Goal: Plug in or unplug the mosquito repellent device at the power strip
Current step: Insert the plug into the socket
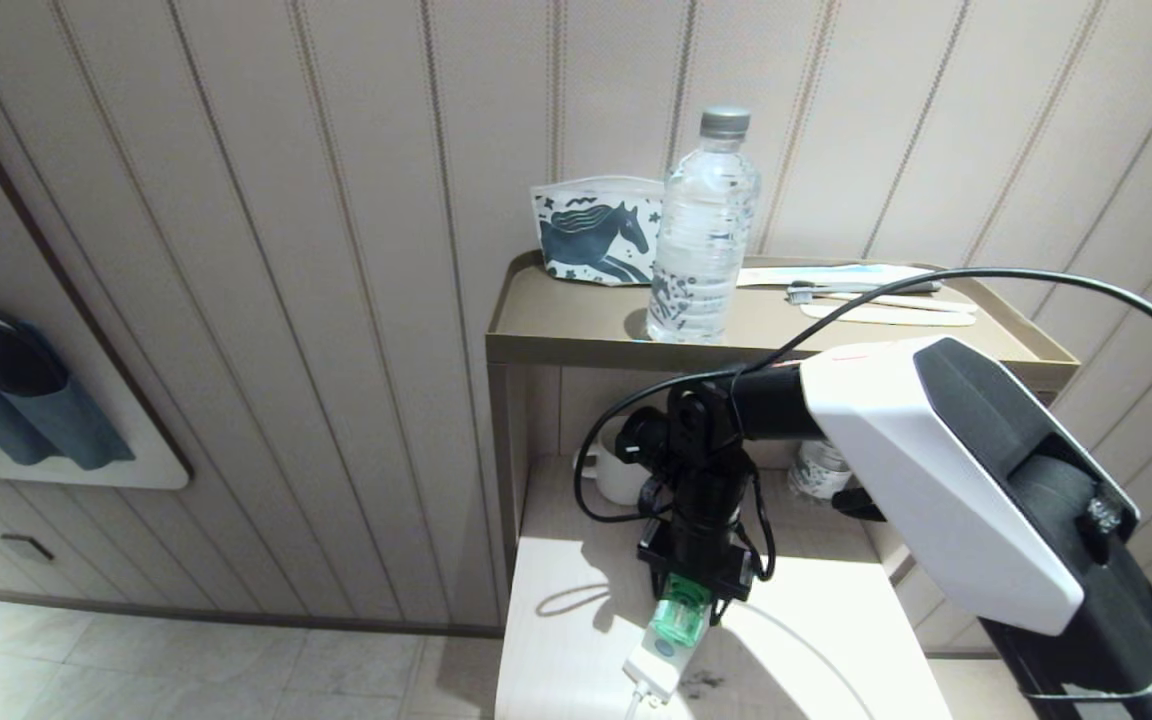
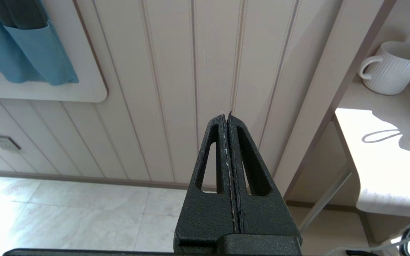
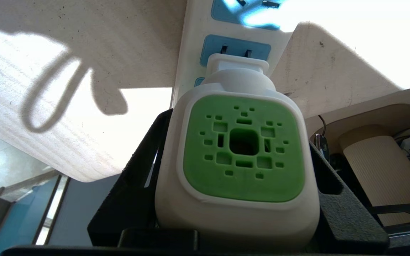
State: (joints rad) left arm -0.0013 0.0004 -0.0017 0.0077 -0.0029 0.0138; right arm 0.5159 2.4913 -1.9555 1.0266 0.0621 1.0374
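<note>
- Right gripper (image 1: 684,598) – black fingers clamped on either side of the mosquito repellent device (image 3: 238,160), a small white plastic vaporizer with a perforated green top.
- Device's plug end sits against a light-blue socket face of the power strip (image 3: 194,49), a long white plastic bar; whether the prongs are fully seated cannot be told.
- Power strip lies on the pale wood lower shelf (image 1: 576,640), under the gripper, its near end towards the shelf's front edge.
- Behind the strip on that shelf – a white ribbed ceramic mug (image 2: 392,67).
- On the tan upper shelf (image 1: 576,325) above the strip: a clear plastic water bottle (image 1: 704,230), a horse-print pouch (image 1: 596,230).
- Left gripper (image 2: 227,115) well off to the strip's left, facing the panelled wall (image 2: 176,71), fingers pressed together, holding nothing.
</note>
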